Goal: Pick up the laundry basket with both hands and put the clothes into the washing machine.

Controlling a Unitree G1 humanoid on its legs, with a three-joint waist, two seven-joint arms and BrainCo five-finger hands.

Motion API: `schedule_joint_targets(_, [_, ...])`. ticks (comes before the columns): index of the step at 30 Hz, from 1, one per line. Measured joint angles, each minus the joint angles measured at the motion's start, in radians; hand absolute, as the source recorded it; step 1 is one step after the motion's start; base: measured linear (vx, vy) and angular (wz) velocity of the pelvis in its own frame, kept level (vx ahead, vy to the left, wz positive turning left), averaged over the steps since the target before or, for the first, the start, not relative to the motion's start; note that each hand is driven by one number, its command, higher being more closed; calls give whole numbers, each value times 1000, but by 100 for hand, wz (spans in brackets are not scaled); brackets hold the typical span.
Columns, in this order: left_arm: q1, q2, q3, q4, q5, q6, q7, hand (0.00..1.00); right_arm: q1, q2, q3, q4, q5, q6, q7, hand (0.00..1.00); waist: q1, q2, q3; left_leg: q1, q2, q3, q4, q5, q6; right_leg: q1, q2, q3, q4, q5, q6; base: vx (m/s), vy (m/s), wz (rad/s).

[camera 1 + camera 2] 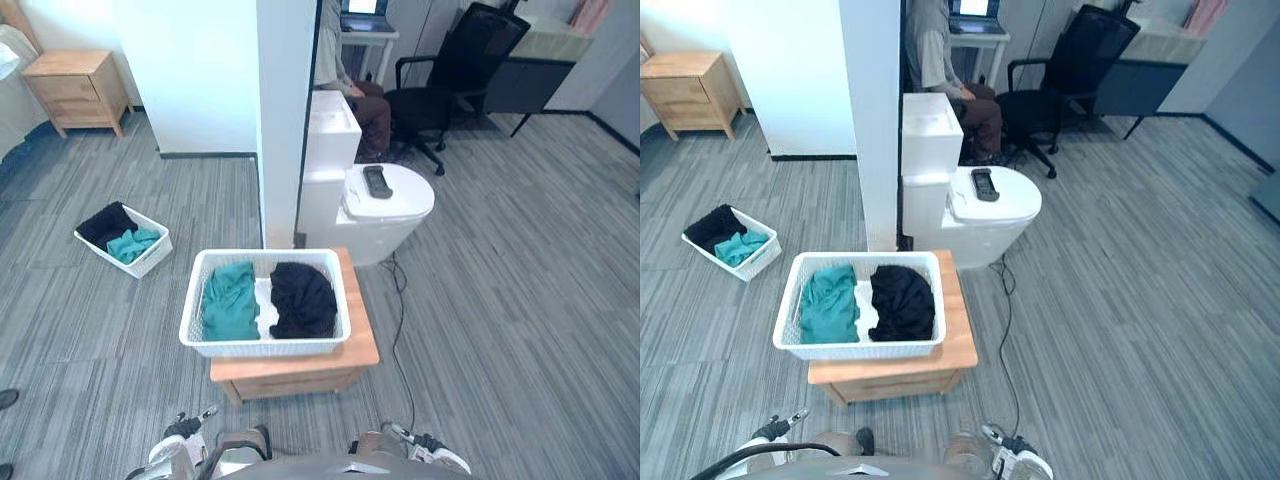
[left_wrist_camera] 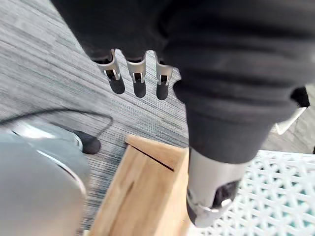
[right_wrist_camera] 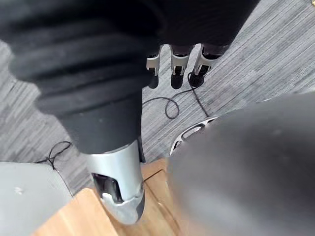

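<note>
Basket (image 1: 265,348) holding clothes (image 1: 302,298) on stand (image 1: 358,340), near centre; pillar (image 1: 285,120) just behind; toilet right of centre; second basket (image 1: 157,256) on floor (image 1: 500,300), left.

You had bright, even room light: the white laundry basket (image 1: 264,348) and toilet (image 1: 395,215) shone pale, the bench (image 1: 356,345) cast a soft shadow close on the floor (image 1: 500,300), and the ribbed cover of the left hand (image 2: 139,81) lay in deep shade

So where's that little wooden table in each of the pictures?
Left eye view: wooden table low centre, under the white basket.
Right eye view: low, left of centre.
Left wrist view: past the left hand, by the basket's lattice.
Right wrist view: behind the right hand.
Shared landmark: the grey striped floor.
</note>
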Motion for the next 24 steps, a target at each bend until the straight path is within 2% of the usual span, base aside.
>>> schedule_joint_targets(1, [4,-26,66,-1,0,-4,-1,0,26,7,-62,1,3,4,-1,0,2,1,-4,2,7,-7,28,-48,-17,2,-6,13,-208,88,-12,195,-114,26])
schedule_joint_targets(2, [7,-31,77,-1,0,-5,0,0,32,9,-74,2,4,5,-1,0,3,-1,-4,4,9,-8,33,-55,-19,2,-11,13,-226,107,-12,228,-197,15])
schedule_joint_targets(4, [40,-47,120,-1,3,0,0,0,61,24,-97,-1,6,14,-1,0,6,-8,-24,15,22,-7,44,-81,-49,16,-20,-22,-297,213,-2,249,-281,-8])
schedule_joint_targets(5, [60,-49,146,1,7,2,1,0,78,30,-103,-2,7,20,-1,0,15,-13,-43,10,36,-7,54,-98,-76,38,-13,-54,-346,239,30,266,-355,-2])
schedule_joint_targets(6, [68,-70,172,6,13,4,0,0,85,18,-120,-3,4,22,0,0,18,19,-63,7,77,-17,49,-100,-96,52,28,-80,-373,241,27,234,-326,5])
schedule_joint_targets(8, [71,-108,219,27,16,5,0,0,103,-8,-153,-5,6,23,-2,0,19,59,-88,14,108,-32,-7,-78,-124,69,63,-121,-413,233,14,225,-275,26])
schedule_joint_targets(10, [78,-124,242,40,24,6,-1,0,105,-19,-185,-8,17,23,-2,0,12,81,-101,43,115,-33,-64,-44,-133,97,73,-149,-436,230,9,148,-136,34])
schedule_joint_targets(13, [89,-121,261,43,43,7,-1,0,83,-21,-207,-5,46,22,-3,0,9,74,-103,64,119,-35,-118,-17,-138,119,88,-170,-474,234,5,62,-90,21])
schedule_joint_targets(15, [111,-112,286,44,53,10,-1,0,65,-20,-208,2,69,21,-6,0,8,56,-113,64,115,-32,-146,-5,-133,124,96,-171,-523,257,6,0,0,0])
schedule_joint_targets(18, [126,-89,307,65,58,11,0,0,39,-15,-205,-21,143,21,-30,0,4,46,-118,61,105,-26,-165,1,-128,139,103,-164,-588,292,8,6,20,-6])
schedule_joint_targets(21, [143,-66,333,60,60,15,2,0,41,8,-173,-210,203,21,-59,0,3,42,-120,61,91,-5,-179,5,-125,138,104,-147,-633,322,12,3,31,-18])
schedule_joint_targets(23, [146,-45,334,13,62,18,15,0,46,5,-109,-420,204,15,-90,0,-1,49,-120,60,81,1,-184,4,-123,134,101,-132,-651,339,14,2,32,-17])
schedule_joint_targets(24, [146,-42,334,-1,62,18,20,0,46,5,-105,-446,202,15,-91,0,-1,50,-120,60,80,2,-185,4,-123,133,101,-129,-653,339,14,8,24,-11])
